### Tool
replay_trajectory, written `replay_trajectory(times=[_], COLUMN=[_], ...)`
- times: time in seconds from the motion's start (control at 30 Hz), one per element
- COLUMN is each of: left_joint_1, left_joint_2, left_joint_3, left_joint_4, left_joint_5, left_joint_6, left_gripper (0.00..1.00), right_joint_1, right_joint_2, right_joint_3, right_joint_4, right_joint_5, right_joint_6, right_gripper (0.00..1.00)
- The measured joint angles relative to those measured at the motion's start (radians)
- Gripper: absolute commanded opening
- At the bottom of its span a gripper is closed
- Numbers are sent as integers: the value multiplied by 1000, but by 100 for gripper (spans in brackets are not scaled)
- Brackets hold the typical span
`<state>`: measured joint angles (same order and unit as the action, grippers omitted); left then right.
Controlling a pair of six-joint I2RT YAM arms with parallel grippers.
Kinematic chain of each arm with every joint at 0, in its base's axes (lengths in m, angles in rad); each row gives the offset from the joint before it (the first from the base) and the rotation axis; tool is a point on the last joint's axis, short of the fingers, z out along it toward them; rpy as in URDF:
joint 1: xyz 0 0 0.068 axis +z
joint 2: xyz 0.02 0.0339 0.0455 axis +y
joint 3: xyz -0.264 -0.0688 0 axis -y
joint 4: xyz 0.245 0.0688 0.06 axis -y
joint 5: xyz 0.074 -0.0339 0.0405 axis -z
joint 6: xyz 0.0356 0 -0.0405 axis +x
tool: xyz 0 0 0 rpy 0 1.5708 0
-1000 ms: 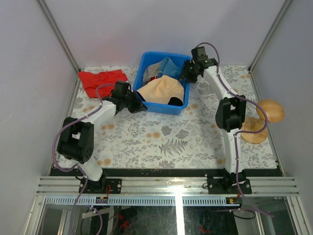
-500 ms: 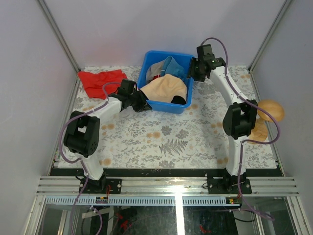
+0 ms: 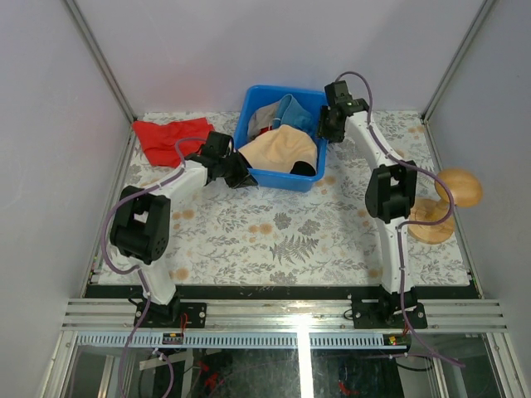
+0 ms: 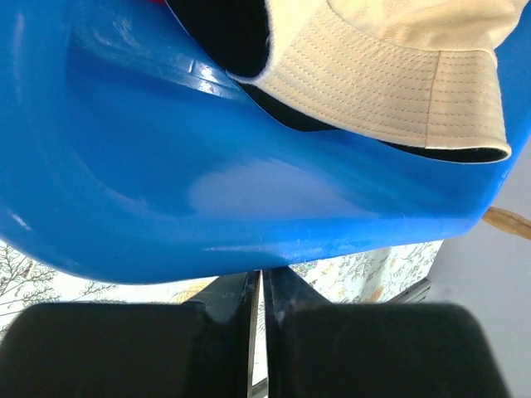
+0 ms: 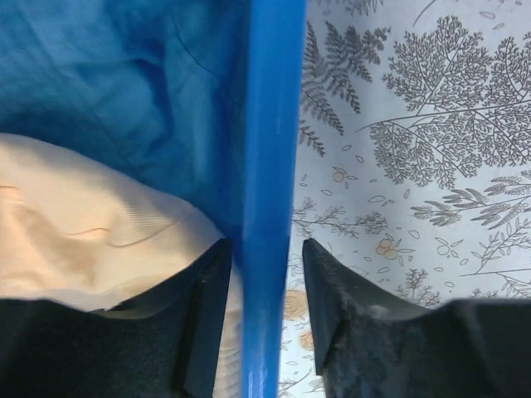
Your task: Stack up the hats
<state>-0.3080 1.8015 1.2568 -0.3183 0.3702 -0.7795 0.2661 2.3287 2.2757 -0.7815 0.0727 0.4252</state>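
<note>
A blue bin point(image 3: 249, 104) at the back centre holds the hats. The peach-beige hat point(image 3: 286, 149) lies on top at the front, the blue hat point(image 3: 292, 112) and the grey-khaki hat point(image 3: 261, 116) behind it, and a bit of the red hat point(image 3: 264, 130) shows between them. My left gripper point(image 3: 238, 172) is shut and empty, its tips point(image 4: 262, 278) against the bin's outer wall point(image 4: 166, 166) below the peach-beige hat's brim point(image 4: 398, 75). My right gripper point(image 3: 323, 128) is open and straddles the bin's right wall point(image 5: 270, 124). Its inner finger point(image 5: 207, 290) is beside the peach-beige hat point(image 5: 75, 215).
A flat red cloth point(image 3: 170, 137) lies at the back left on the flower-patterned table cover point(image 3: 282, 232). A mushroom-shaped wooden stand point(image 3: 448, 203) lies at the right edge beside my right arm. Grey walls enclose the back and both sides.
The bin has shifted slightly to the right. My left gripper stayed at the bin's left front corner. My right arm swung out to the right and came back onto the bin's right wall.
</note>
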Motion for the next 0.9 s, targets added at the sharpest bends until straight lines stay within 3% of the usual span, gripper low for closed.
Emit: replay_trajectory(times=[0.1,0.23,0.5,0.67,0.8,0.9], left_joint_1=[0,8,109,149,137,131], left_joint_2=[3,23,165,261,222,106], left_joint_3=[11,46,190,317,311,233], left_joint_4=[-16,-56,-106,-92,-84,-77], left_joint_5=[-10,-15,-34,-54,-69,-128], left_joint_6=[8,30,84,110,124,142], left_gripper=[0,0,0,0,0,0], right_joint_1=[0,1,-21,-25,-2,8], right_joint_2=[26,-37,-316,-569,-698,-709], right_joint_3=[-18,-148,-567,-906,-1078,-1098], right_joint_4=[-10,68,156,202,275,300], right_joint_5=[12,22,56,-16,-64,-61], right_joint_6=[1,31,186,388,582,697], right_gripper=[18,3,0,0,0,0])
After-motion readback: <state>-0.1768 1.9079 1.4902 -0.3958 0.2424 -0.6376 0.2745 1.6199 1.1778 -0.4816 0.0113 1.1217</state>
